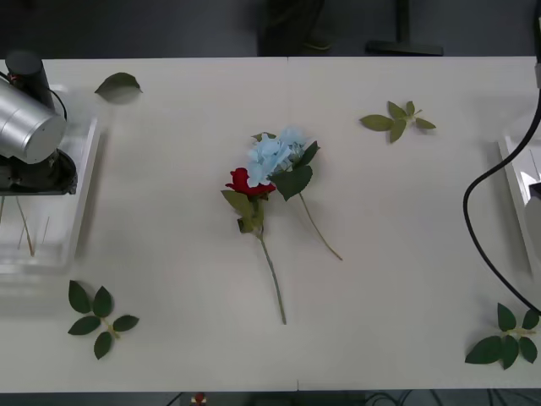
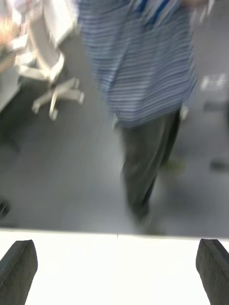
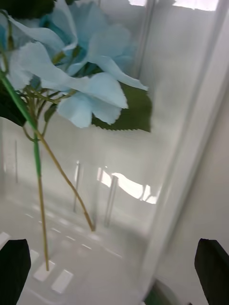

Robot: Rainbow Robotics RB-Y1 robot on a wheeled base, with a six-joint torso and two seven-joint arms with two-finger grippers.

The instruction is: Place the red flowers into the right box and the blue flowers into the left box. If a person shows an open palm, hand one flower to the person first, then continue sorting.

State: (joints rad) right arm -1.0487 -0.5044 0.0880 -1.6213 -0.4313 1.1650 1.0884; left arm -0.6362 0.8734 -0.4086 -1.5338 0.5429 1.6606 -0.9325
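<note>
Jaws apart on both arms, white table (image 1: 169,211) (loose leaf sprigs (image 1: 100,317)), grey-floored room.

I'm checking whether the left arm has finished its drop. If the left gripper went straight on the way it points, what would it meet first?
Probably the floor of the left box beneath the open left gripper. Depth is hard to judge.

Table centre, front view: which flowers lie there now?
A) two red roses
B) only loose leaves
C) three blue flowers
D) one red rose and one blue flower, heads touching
D: one red rose lies beside one blue flower, their heads touching, with stems trailing toward the robot.
</note>
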